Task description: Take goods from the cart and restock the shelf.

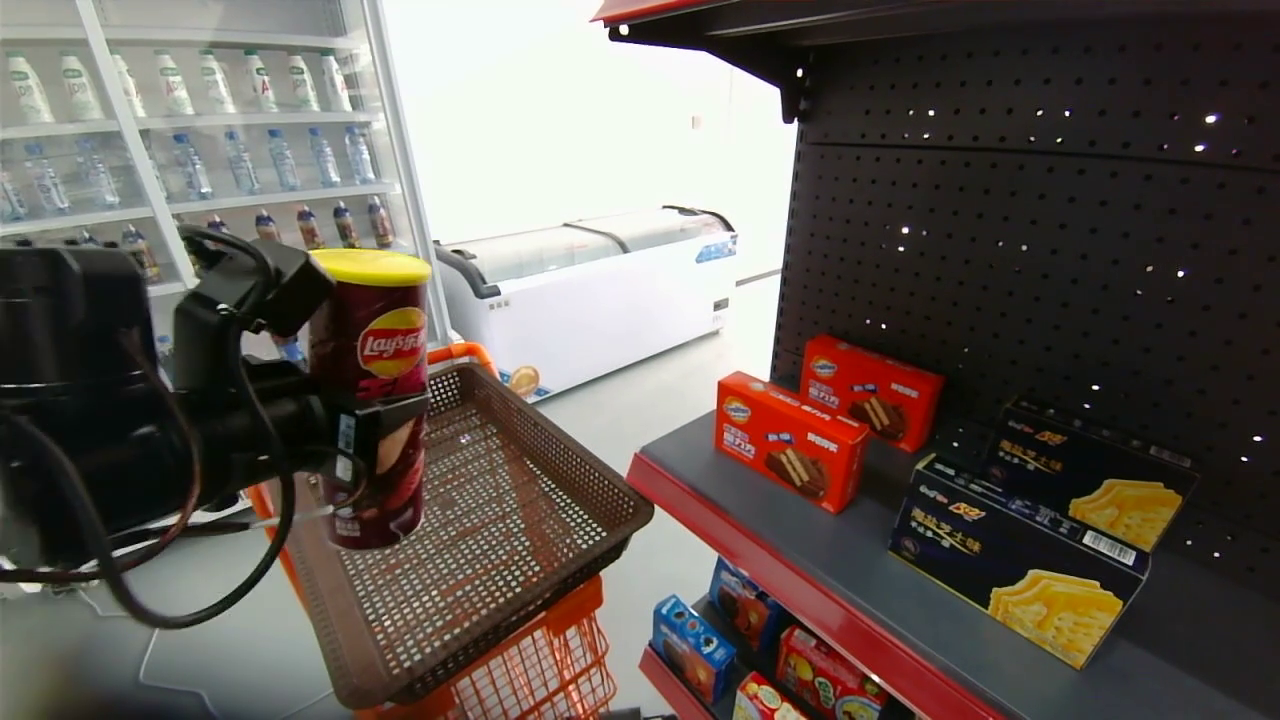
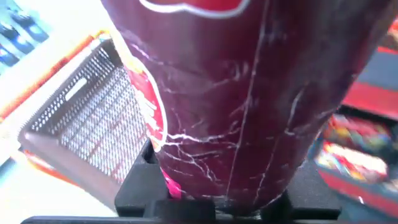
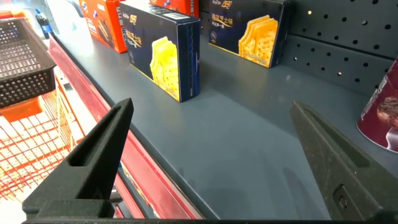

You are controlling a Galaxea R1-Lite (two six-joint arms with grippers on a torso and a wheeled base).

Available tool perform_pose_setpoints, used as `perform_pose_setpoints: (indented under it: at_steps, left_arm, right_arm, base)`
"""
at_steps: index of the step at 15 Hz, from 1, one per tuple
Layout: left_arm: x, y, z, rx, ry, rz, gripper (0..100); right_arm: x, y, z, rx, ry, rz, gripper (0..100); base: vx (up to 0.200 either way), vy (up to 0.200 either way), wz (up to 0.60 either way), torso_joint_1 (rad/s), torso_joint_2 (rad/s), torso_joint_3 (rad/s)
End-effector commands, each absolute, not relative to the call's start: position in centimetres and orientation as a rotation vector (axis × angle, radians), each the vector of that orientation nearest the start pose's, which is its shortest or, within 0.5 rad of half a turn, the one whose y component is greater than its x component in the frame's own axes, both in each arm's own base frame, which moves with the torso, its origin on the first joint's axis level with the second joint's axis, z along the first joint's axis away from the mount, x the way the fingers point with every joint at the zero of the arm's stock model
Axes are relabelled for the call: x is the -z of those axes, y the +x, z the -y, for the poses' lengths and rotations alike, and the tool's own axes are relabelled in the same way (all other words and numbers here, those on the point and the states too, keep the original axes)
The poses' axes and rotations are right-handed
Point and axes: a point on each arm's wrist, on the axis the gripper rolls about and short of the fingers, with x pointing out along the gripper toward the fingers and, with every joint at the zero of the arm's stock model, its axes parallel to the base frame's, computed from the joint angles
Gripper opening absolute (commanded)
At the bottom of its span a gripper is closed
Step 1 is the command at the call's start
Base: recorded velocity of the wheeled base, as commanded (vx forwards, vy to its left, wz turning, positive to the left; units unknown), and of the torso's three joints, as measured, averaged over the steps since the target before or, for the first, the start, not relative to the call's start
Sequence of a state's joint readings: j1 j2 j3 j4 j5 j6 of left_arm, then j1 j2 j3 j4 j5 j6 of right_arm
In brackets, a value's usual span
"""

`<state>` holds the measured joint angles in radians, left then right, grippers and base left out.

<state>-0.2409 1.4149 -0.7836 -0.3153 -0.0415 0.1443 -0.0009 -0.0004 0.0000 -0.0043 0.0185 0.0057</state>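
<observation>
**Carrying the can to the shelf.** My left gripper (image 1: 378,425) is clamped on the chips can (image 1: 370,330) and holds it upright above the cart basket (image 1: 590,480), well apart from the shelf (image 1: 690,465). My right gripper (image 3: 210,124) hangs over the shelf deck with its jaws spread wide, near the dark blue boxes (image 3: 165,53). A second can (image 3: 384,115) stands on the deck nearby. As I judge it, the carry should keep the can vertical and lift it clear of the basket rim. The base should sit flat on bare deck, beside the dark blue boxes, before I release.
</observation>
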Motion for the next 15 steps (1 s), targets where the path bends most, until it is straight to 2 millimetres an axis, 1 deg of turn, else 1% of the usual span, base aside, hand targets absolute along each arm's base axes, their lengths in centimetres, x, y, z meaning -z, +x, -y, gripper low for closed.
perform_pose_setpoints:
  at_steps: [1, 2, 5, 6, 7, 11, 13, 15]
  left_arm:
    - [-23.3, 17.2, 4.6, 0.354, 0.150, -0.253, 0]
    - [-23.2, 16.7, 4.4, 0.355, 0.148, -0.242, 0]
    - [-24.2, 15.7, 4.3, 0.371, 0.143, -0.187, 0]
    - [-24.8, 15.3, 4.6, 0.417, 0.138, -0.157, 0]
    - [-25.0, 14.7, 4.6, 0.465, 0.132, -0.146, 0]
    - [-24.7, 14.4, 5.2, 0.585, 0.127, -0.151, 0]
    - [-24.4, 15.2, 5.9, 0.664, 0.123, -0.170, 0]
    - [-24.2, 15.3, 6.2, 0.747, 0.111, -0.186, 0]
  right_arm:
    - [-7.6, -2.3, 0.0, -0.017, 0.006, 0.005, 100]
    - [-7.6, -2.3, 0.0, -0.017, 0.006, 0.005, 100]
    - [-7.6, -2.3, 0.0, -0.017, 0.006, 0.005, 100]
    - [-7.6, -2.3, 0.0, -0.017, 0.006, 0.005, 100]
    - [-7.6, -2.3, 0.0, -0.017, 0.006, 0.005, 100]
    - [-7.6, -2.3, 0.0, -0.018, 0.006, 0.005, 100]
    - [-7.6, -2.3, 0.0, -0.018, 0.006, 0.005, 100]
    - [-7.6, -2.3, 0.0, -0.018, 0.006, 0.005, 100]
  base:
    - [0.000, 0.000, 0.00, 0.000, 0.00, 0.000]
    - [0.000, 0.000, 0.00, 0.000, 0.00, 0.000]
    - [0.000, 0.000, 0.00, 0.000, 0.00, 0.000]
    - [0.000, 0.000, 0.00, 0.000, 0.00, 0.000]
    - [0.000, 0.000, 0.00, 0.000, 0.00, 0.000]
    - [0.000, 0.000, 0.00, 0.000, 0.00, 0.000]
    - [0.000, 0.000, 0.00, 0.000, 0.00, 0.000]
    - [0.000, 0.000, 0.00, 0.000, 0.00, 0.000]
